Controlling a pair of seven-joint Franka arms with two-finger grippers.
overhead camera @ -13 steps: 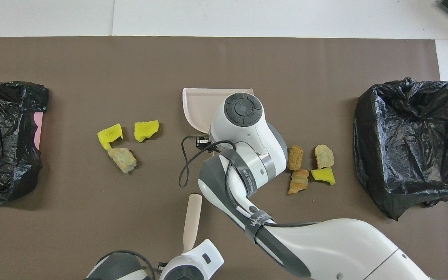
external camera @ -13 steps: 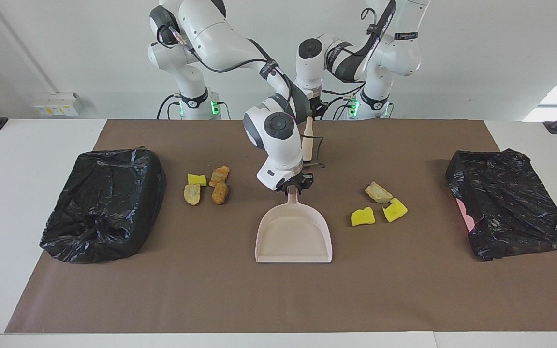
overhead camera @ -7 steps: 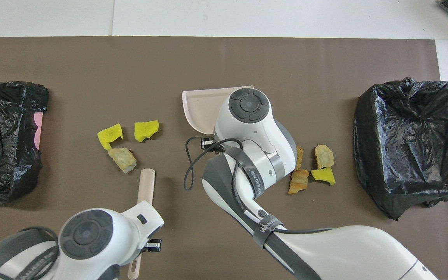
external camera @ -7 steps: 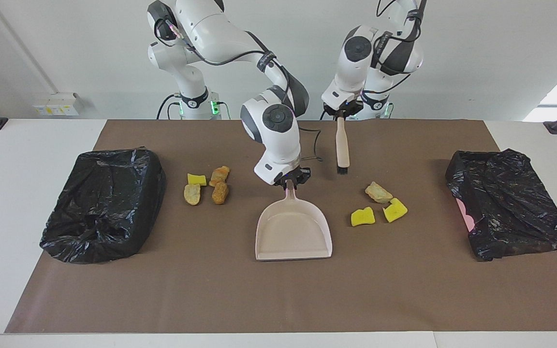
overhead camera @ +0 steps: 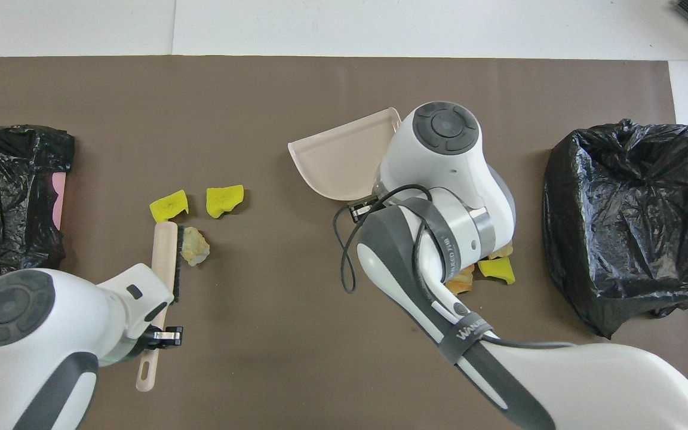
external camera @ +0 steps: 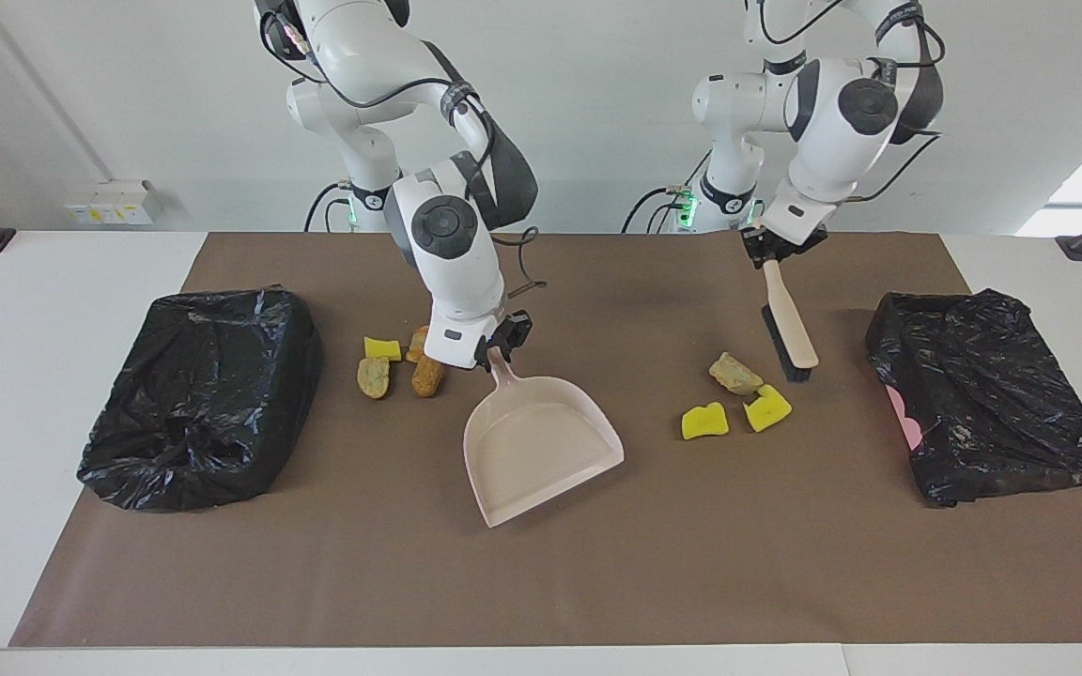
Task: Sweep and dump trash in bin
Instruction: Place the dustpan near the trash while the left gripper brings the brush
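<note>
Your right gripper [external camera: 496,349] is clamped on the handle of the beige dustpan [external camera: 541,446], which sits mid-table, turned at an angle with its open mouth pointing partly toward the left arm's end. Your left gripper [external camera: 779,247] is closed tight on the handle of the brush [external camera: 790,329], and the bristle end is held well above the brown mat [external camera: 541,582], roughly over a tan chunk [external camera: 734,374]. That chunk belongs to one bunch of trash, with two yellow sponge pieces [external camera: 703,421] [external camera: 768,408] a bit farther from the robots. The other bunch, a yellow piece [external camera: 381,348] and some orange-brown chunks [external camera: 373,376] [external camera: 427,375], is just beside the right gripper, toward the right arm's end. There's a black-bagged bin [external camera: 203,408] at the right arm's end and another [external camera: 987,394] at the left arm's end, both well apart from the trash.
</note>
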